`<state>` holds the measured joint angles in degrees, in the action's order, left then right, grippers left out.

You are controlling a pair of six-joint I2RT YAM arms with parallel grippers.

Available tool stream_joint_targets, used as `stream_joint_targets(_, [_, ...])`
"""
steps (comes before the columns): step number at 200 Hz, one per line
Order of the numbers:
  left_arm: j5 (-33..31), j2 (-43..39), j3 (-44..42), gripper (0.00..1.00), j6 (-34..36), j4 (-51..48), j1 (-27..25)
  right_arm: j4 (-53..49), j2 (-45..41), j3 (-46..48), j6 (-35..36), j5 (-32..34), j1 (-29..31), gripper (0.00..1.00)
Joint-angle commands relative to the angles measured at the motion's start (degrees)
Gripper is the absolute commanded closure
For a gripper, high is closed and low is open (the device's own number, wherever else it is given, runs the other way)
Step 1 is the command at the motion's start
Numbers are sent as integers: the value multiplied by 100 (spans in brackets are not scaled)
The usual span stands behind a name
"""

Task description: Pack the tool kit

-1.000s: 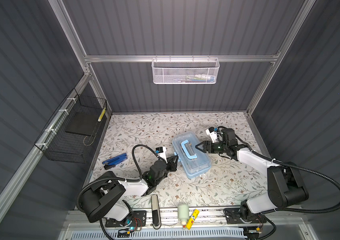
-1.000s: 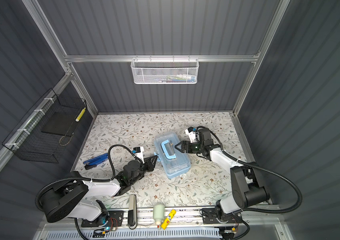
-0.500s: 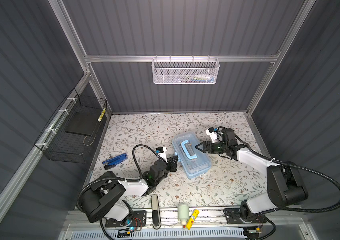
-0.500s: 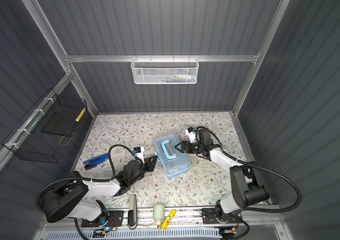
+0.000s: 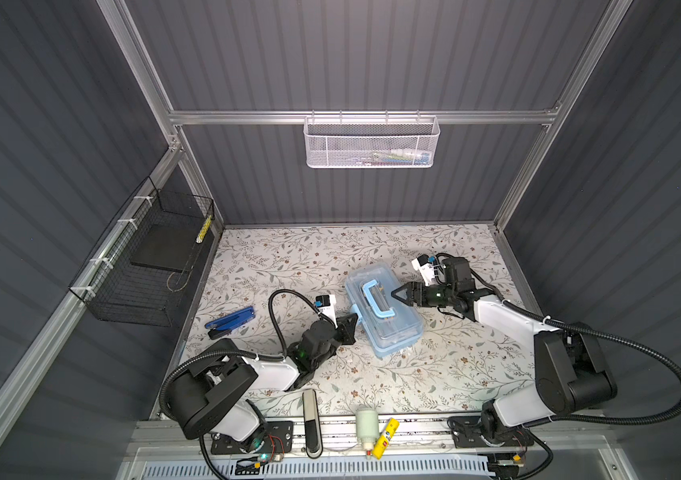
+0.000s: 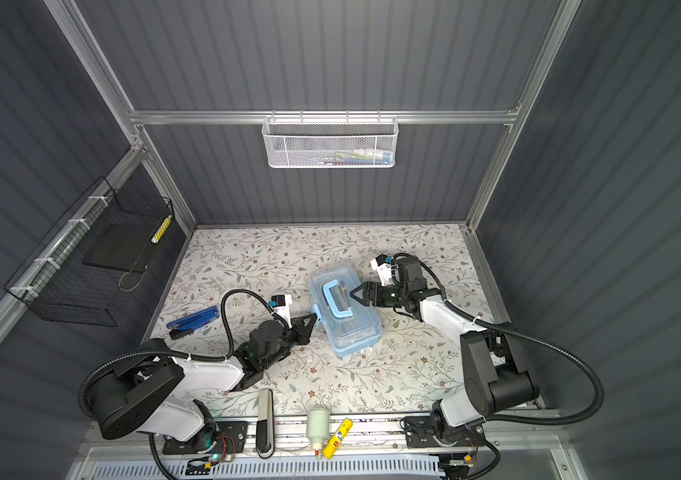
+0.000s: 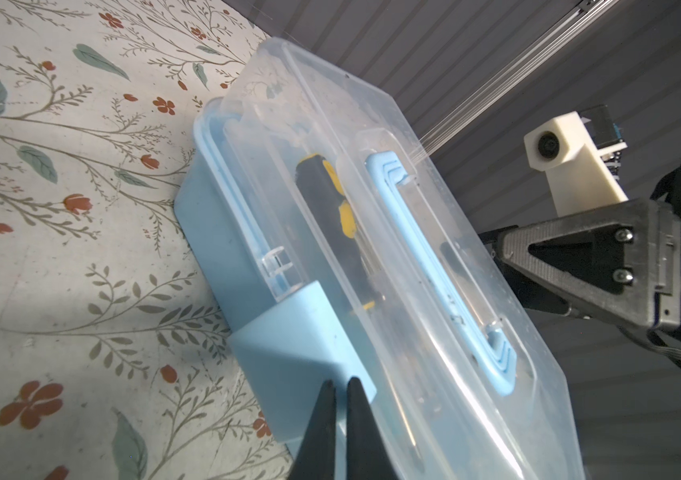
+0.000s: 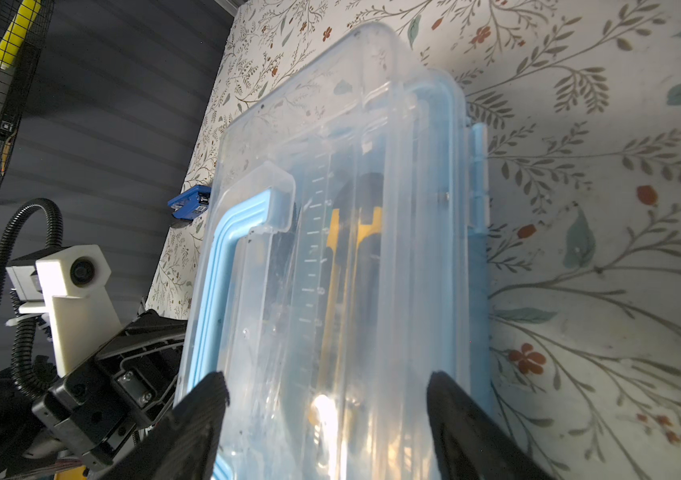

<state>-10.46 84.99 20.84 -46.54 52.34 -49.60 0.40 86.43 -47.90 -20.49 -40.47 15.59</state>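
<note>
This is a robotics lab test cell. Dark grey ribbed wall panels [image 5: 372,54] close in three sides, held by a bare aluminium frame [image 5: 247,117]. Two white-and-black robot arms, the left arm [image 5: 272,368] and the right arm [image 5: 509,320], are bolted to a metal rail [image 5: 422,430] along the near edge of a floral-patterned worktop [image 5: 289,253]. Ribbed cable conduit [image 5: 621,338] and exposed circuit boards [image 5: 264,457] lie by their bases. A white camera block [image 7: 559,166] sits on the right arm's wrist. A white mesh basket [image 5: 372,145] hangs on the far wall. A black wire basket [image 5: 139,286] is fastened with white ties to the left frame rail.
</note>
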Motion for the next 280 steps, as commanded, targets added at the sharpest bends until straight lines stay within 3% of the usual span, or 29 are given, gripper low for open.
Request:
stream_joint_targets(1, [61,78,144,91,101,111,4,-173,67,-9,28,-295,146,23])
stream_joint_targets(115, [229,417,329,95,117,307,4,-155,91,-1,28,-334,146,23])
stream_joint_targets(165, [176,365,347,98,192,143,5,-103,128,-14,1,-357,154,23])
stream_joint_targets(187, [-90,-17,289,98,354,-224,4,-107,119,-3,1,-357,154,23])
stream_joint_targets(196, [-283,-292,334,94,446,-707,10,-106,127,8,1,-357,154,23])
stream_joint_targets(213, [-704,-847,534,70,703,-1836,5,-93,145,9,1,-364,153,23])
stream_joint_targets(229, [-1069,-1215,723,59,870,-2748,3,-82,159,0,-8,-374,154,23])
stream_joint_targets(250, [-1269,-1255,923,57,901,-3422,25,-53,196,-18,-16,-384,154,23])
stream_joint_targets(280, [-1370,-994,911,59,666,-3513,38,-48,242,-35,-16,-400,162,23])
